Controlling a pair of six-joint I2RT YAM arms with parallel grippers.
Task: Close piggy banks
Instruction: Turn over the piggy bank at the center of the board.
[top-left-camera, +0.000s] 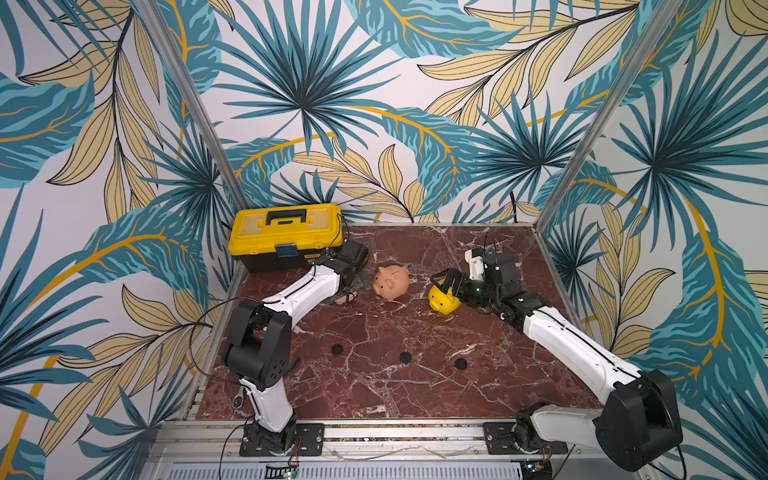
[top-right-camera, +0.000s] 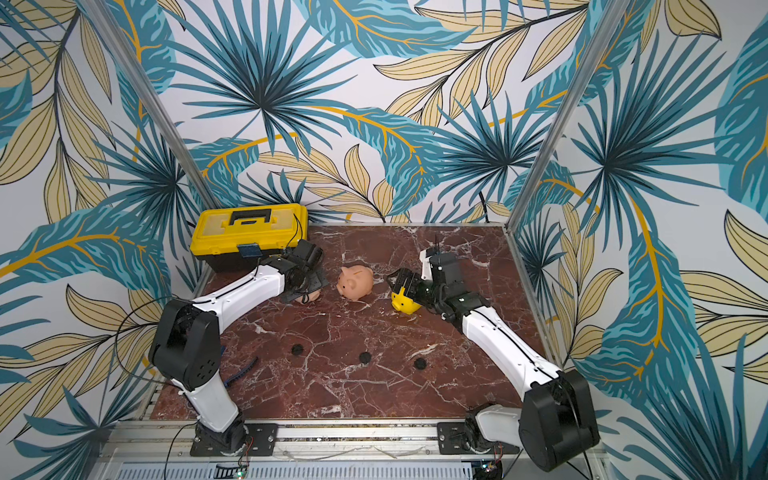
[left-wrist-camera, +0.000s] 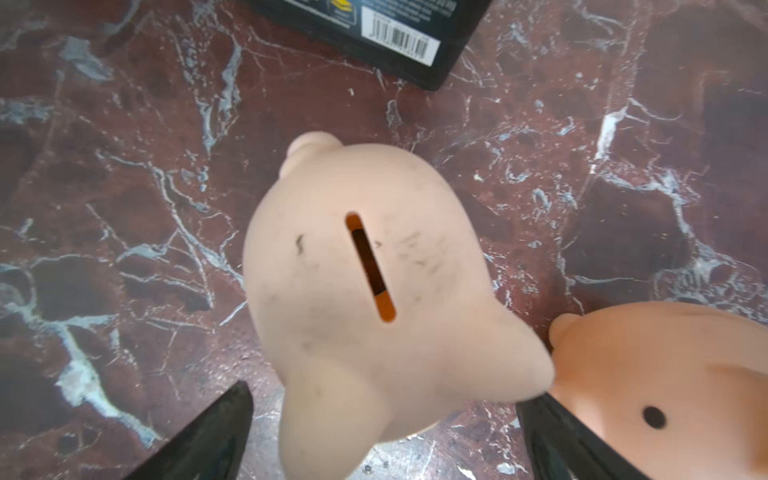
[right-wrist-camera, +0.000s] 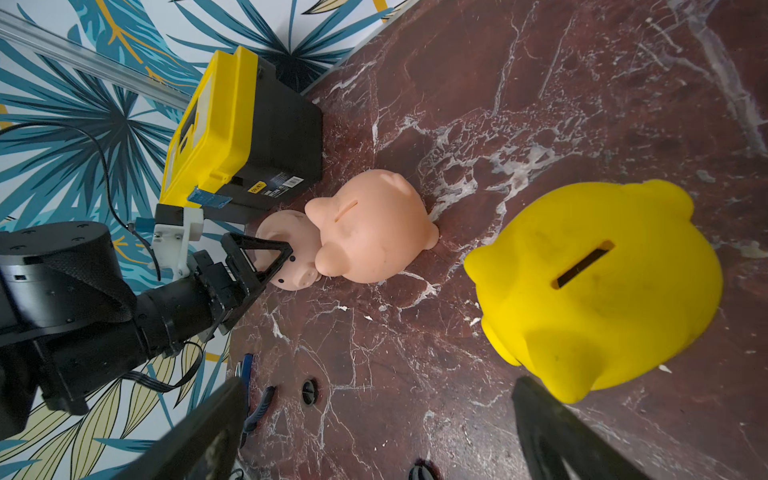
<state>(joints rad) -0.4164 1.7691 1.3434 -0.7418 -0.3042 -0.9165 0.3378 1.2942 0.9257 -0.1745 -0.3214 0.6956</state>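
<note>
Marble table (top-left-camera: 374, 395): three plugs (top-left-camera: 405, 357) lie loose near the front. Left gripper (left-wrist-camera: 390, 395) spread astride pale pig (left-wrist-camera: 365, 291); right gripper (right-wrist-camera: 380, 381) spread beside yellow pig (right-wrist-camera: 594, 291), likely lining up grasps.

In both top views my left claw (top-left-camera: 353, 291) and forearm (top-left-camera: 307, 291) cover nearly all of the pale pink piggy bank (top-left-camera: 344, 299) beneath it. My right claw (top-left-camera: 444, 284) hides the back of the yellow piggy bank (top-left-camera: 444, 305) under it. No pig's underside shows, so plugged or not, I cannot tell. My left fingers (left-wrist-camera: 208, 436) run off the wrist view's edge, as do the peach piggy bank (left-wrist-camera: 665, 395) beside them and the toolbox (left-wrist-camera: 395, 37) beyond.
</note>
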